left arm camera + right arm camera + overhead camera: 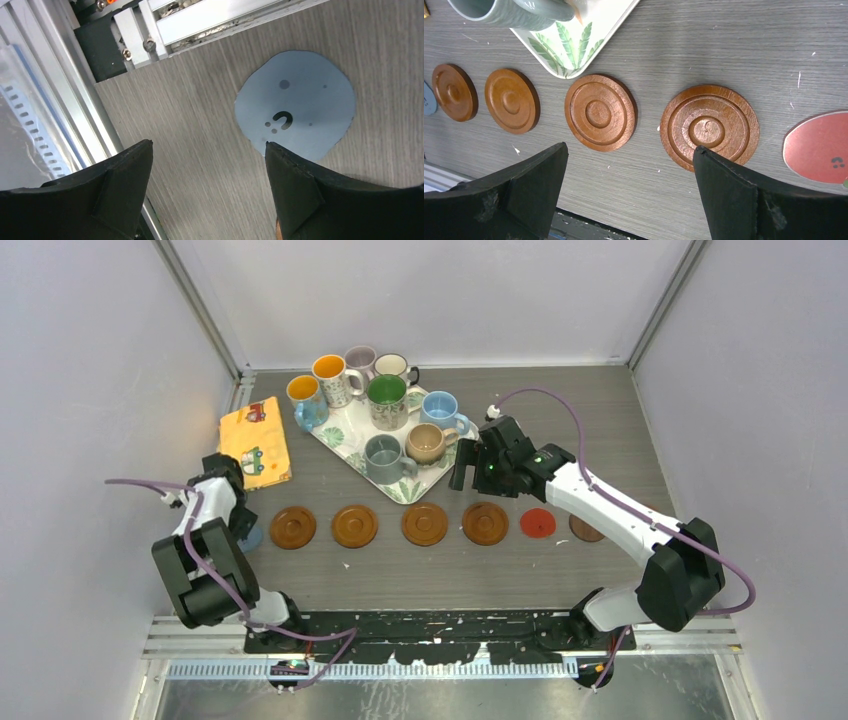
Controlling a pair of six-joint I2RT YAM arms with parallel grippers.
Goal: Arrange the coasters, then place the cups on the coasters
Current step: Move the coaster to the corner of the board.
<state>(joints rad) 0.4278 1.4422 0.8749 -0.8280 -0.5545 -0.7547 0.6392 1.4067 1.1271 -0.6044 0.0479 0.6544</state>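
Several ringed wooden coasters lie in a row across the table, then a thin red coaster and a dark one half under my right arm. A flat blue disc lies at the row's left end. The cups stand together on the leaf-patterned tray. My left gripper is open and empty above bare table, its right finger at the blue disc's edge. My right gripper is open and empty, hovering by the tray's right corner over two wooden coasters.
A yellow cloth with cars lies left of the tray. A grey cup stands at the tray's near corner, close to my right gripper. The aluminium rail of the table's near edge runs on my side of the blue disc.
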